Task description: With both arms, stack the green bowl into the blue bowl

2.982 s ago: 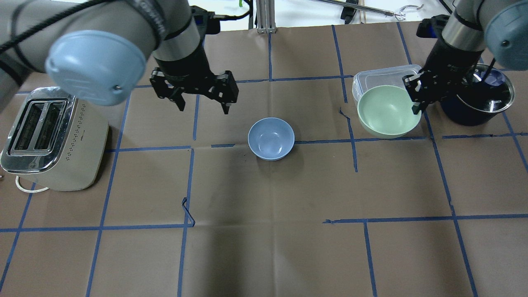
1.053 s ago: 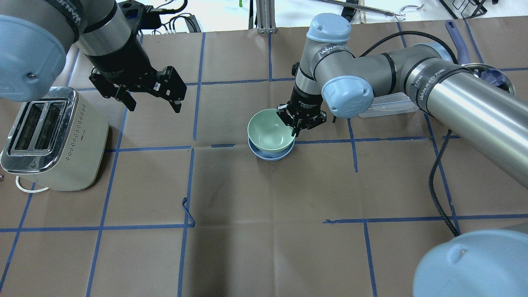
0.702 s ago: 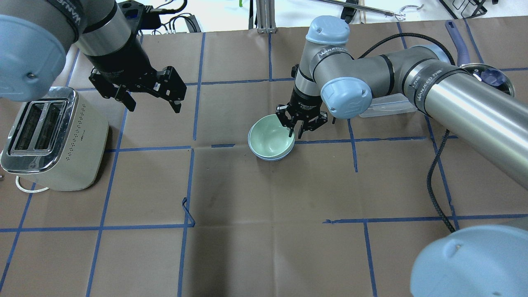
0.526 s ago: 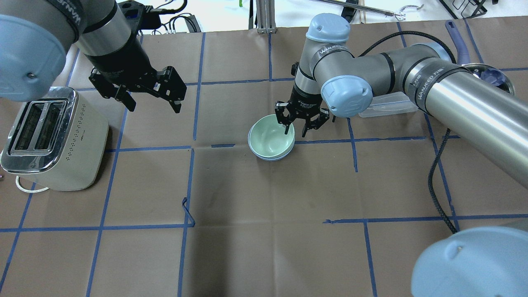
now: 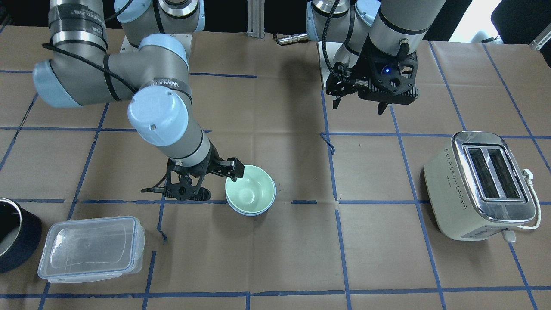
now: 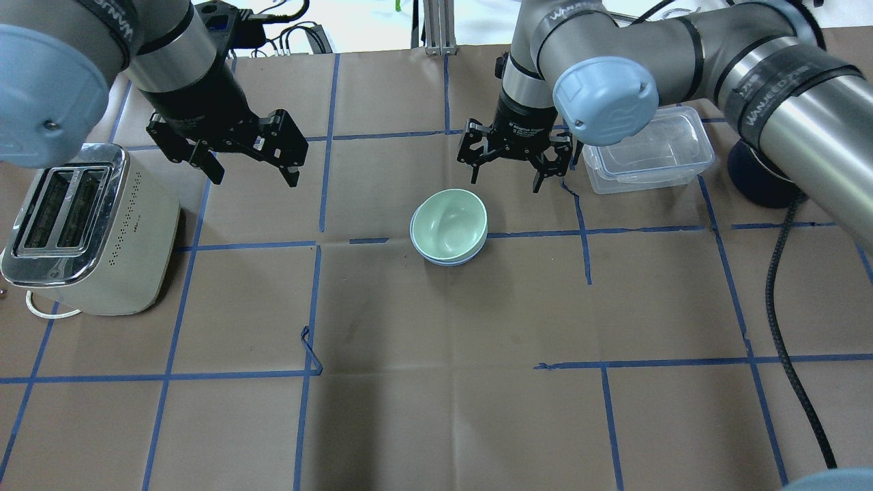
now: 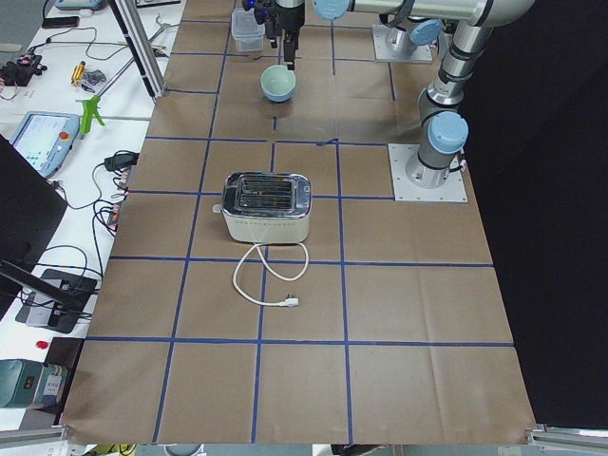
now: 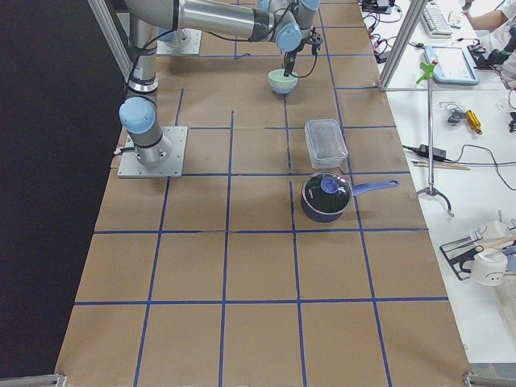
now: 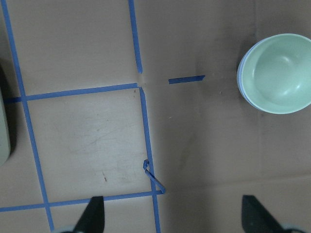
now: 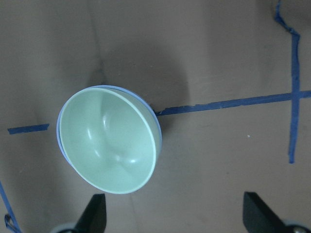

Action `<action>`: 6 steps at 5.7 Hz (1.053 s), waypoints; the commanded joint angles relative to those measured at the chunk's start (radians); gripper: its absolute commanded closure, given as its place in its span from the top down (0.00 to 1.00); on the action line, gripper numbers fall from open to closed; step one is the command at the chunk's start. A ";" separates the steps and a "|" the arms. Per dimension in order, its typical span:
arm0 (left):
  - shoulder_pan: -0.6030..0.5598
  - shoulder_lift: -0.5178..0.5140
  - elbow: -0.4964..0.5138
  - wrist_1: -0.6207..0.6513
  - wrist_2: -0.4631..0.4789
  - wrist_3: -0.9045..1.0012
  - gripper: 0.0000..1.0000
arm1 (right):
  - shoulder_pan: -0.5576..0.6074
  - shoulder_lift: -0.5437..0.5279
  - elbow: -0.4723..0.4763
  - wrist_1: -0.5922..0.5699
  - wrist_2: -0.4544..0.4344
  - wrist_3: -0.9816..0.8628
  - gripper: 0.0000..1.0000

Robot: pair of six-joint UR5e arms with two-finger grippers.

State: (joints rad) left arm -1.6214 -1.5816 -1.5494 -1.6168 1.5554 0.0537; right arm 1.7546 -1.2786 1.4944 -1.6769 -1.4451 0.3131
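The table [image 6: 443, 409] is viewed steeply from above twice: from behind the arm bases [image 7: 427, 176], and from the opposite side, facing them. Two distant side views are taken along its length from either end. Close downward views are given by both wrist cameras. The green bowl [image 6: 448, 224] is shared by all six.

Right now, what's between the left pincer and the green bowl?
Between left pincer and green bowl, only table paper crossed by blue tape, seen overhead.
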 commanded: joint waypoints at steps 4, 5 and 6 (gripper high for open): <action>0.000 0.002 -0.001 -0.001 -0.003 -0.002 0.98 | -0.156 -0.262 0.000 0.286 -0.121 -0.172 1.00; 0.000 0.002 -0.001 0.000 -0.003 -0.002 0.98 | -0.159 -0.263 0.000 0.278 -0.121 -0.172 1.00; 0.000 0.002 -0.001 0.000 -0.003 -0.002 0.98 | -0.161 -0.269 0.000 0.270 -0.123 -0.172 1.00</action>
State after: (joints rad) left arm -1.6214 -1.5800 -1.5508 -1.6171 1.5524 0.0523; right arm 1.5962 -1.5423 1.4940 -1.4003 -1.5672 0.1413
